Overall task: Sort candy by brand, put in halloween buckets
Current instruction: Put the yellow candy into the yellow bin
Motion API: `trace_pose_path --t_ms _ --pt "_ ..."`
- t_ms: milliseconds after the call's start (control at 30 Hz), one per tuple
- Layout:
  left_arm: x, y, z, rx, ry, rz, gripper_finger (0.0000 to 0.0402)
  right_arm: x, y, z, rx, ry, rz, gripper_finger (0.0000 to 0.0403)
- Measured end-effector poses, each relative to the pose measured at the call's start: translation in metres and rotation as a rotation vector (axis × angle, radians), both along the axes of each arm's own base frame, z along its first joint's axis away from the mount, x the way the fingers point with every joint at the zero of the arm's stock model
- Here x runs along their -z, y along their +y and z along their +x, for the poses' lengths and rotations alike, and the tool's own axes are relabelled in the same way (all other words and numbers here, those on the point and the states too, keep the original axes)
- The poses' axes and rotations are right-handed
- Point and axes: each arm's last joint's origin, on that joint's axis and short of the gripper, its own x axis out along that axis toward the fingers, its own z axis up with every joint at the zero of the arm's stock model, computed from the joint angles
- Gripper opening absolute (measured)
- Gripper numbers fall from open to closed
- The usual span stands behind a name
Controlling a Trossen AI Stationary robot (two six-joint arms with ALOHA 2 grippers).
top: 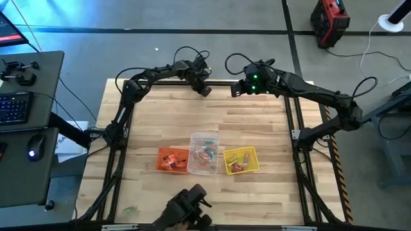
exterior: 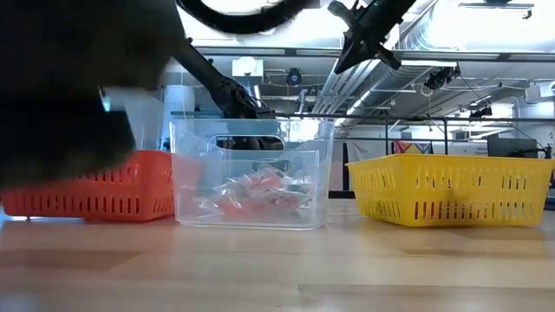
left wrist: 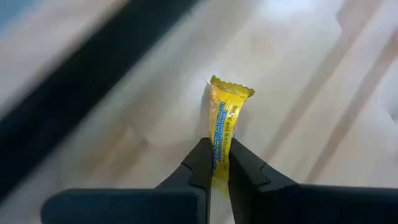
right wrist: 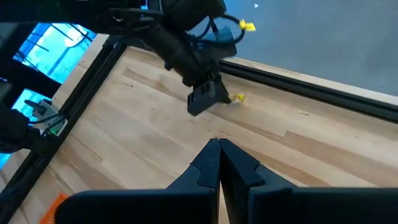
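Around the middle of the desk [top: 257,199], in the overhead view, three tubs stand in a row: the orange bucket [top: 172,160], the clear bucket [top: 204,153] touching it, and the yellow bucket [top: 241,160], each with wrapped sweets inside. Beyond them, up by the far edge, the left gripper [left wrist: 217,165] hangs with its jaws clamped on a yellow-wrapped candy [left wrist: 225,127]; the wrapper's long axis runs straight out from between the fingertips, its crimped end free. The yellow bucket lies toward the near edge and off to the robot's right of this gripper, so the carry probably runs across the open boards to it. The right gripper [right wrist: 219,163] waits close by at the same far edge, jaws together and holding nothing.
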Motion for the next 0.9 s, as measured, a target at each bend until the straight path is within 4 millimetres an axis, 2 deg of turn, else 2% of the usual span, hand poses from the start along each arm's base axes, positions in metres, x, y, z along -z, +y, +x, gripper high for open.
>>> trace_pose_path --t_ms 67,133,267,400,500,600,767,900 --pt "-0.004 0.0 -0.004 -0.006 0.01 -0.013 0.0017 -0.001 0.0 0.0 -0.007 -0.001 -0.01 0.0" --pt "-0.016 0.005 -0.013 -0.021 0.011 -0.013 0.0011 -0.002 0.0 0.0 -0.023 0.002 -0.03 0.0" --pt "-0.068 0.011 -0.03 -0.037 -0.05 0.064 0.0005 -0.01 -0.003 -0.008 -0.051 -0.002 -0.08 0.0" --pt "-0.115 -0.009 -0.035 0.021 -0.105 0.114 0.0002 -0.021 -0.005 -0.024 -0.064 -0.004 -0.146 0.0" --pt "-0.15 -0.041 -0.03 0.102 -0.197 0.144 0.0001 -0.031 -0.006 -0.038 -0.07 0.002 -0.198 0.0" --pt "-0.168 -0.086 -0.02 0.164 -0.314 0.119 0.0001 -0.037 -0.005 -0.054 -0.075 0.029 -0.232 0.0" --pt "-0.156 -0.174 -0.004 0.193 -0.44 0.069 0.0 -0.046 -0.001 -0.075 -0.077 0.055 -0.272 0.0" --pt "-0.128 -0.24 0.009 0.229 -0.533 0.042 0.0 -0.051 0.005 -0.084 -0.09 0.05 -0.289 0.0"
